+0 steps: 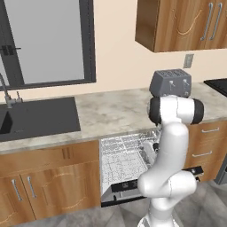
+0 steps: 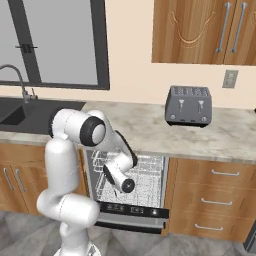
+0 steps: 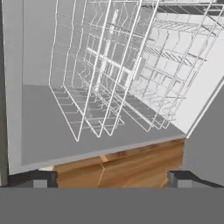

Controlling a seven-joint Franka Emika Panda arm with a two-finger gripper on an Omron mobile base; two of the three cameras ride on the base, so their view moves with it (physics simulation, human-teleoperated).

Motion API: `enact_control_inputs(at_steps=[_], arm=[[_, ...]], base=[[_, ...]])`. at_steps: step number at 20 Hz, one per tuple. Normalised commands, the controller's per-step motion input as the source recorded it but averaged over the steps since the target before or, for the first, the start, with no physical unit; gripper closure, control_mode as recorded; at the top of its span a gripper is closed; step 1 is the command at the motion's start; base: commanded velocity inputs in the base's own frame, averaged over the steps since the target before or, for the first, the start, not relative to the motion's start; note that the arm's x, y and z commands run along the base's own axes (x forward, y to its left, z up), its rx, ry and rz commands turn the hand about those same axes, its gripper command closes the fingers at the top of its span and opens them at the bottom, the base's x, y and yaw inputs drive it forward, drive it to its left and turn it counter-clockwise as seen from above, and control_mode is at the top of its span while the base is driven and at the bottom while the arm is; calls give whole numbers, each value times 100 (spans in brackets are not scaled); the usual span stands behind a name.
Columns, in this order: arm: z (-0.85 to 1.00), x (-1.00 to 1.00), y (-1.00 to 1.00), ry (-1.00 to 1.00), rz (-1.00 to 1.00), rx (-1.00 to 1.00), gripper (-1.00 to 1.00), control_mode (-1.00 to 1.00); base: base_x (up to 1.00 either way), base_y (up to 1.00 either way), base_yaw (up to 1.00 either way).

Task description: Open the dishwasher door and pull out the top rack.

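Note:
The dishwasher door (image 1: pixel 128 185) hangs folded down and open, its black control strip (image 2: pixel 132 210) facing out toward me. Behind it, the white wire-grid top rack (image 1: pixel 126 144) (image 2: pixel 150 167) sits in the grey cavity under the counter. My arm bends down over the door into the opening, with the hand (image 2: pixel 120 180) at the racks' left side. In the hand view the gripper (image 3: pixel 111 179) is open, with its fingertips (image 3: pixel 40 179) wide apart and nothing between them. Wire tines (image 3: pixel 109 74) stand just ahead, apart from the fingers.
A grey toaster (image 1: pixel 170 83) (image 2: pixel 188 105) stands on the marble counter above the dishwasher. A dark sink (image 1: pixel 31 117) lies to the left and wooden drawers (image 2: pixel 215 200) to the right. A black cooktop (image 1: pixel 218 85) sits at the far right.

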Motion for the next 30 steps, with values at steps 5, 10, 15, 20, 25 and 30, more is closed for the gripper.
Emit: enact_control_inputs(at_steps=[5, 10, 15, 20, 25, 30], arm=[[-1, 68, -18, 4, -10, 15, -100, -100], [-38, 49, -31, 3, 0, 10, -100, -100], [-41, 52, -11, 0, 0, 3, -100, -100], [-43, 45, 0, -3, -1, 0, -100, -100], [-43, 39, 0, -10, 0, 0, -100, -100], [-8, 10, -6, -21, 0, 4, -100, -100]], base=[[0, 0, 0], [0, 0, 0], [0, 0, 0], [0, 0, 0], [0, 0, 0], [0, 0, 0]])
